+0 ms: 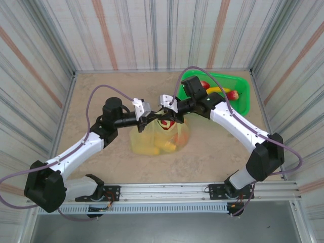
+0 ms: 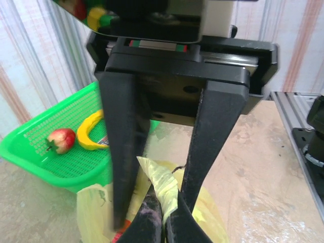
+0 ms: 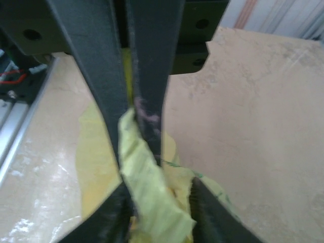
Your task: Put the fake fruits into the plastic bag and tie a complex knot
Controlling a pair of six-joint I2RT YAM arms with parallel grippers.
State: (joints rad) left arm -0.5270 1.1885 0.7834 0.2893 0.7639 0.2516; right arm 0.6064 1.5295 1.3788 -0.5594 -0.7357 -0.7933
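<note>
The yellow-green plastic bag (image 1: 147, 144) sits mid-table with fake fruits inside: a yellow banana (image 1: 165, 147) and a red piece (image 1: 165, 124). Both grippers meet over its top. My right gripper (image 1: 168, 114) (image 3: 135, 147) is closing around a twisted bag handle (image 3: 152, 197) (image 2: 162, 182). My left gripper (image 1: 150, 119) (image 2: 152, 202) is shut on that handle, beside the right fingertips (image 2: 149, 223). No finished knot is visible. More fruits lie in the green basket: two red ones (image 2: 61, 140) and a banana (image 2: 88, 134) (image 1: 215, 90).
The bright green slotted basket (image 1: 244, 101) (image 2: 30, 152) stands at the back right, close behind the right arm. Striped walls enclose the table on three sides. A metal rail (image 1: 167, 195) runs along the near edge by the arm bases.
</note>
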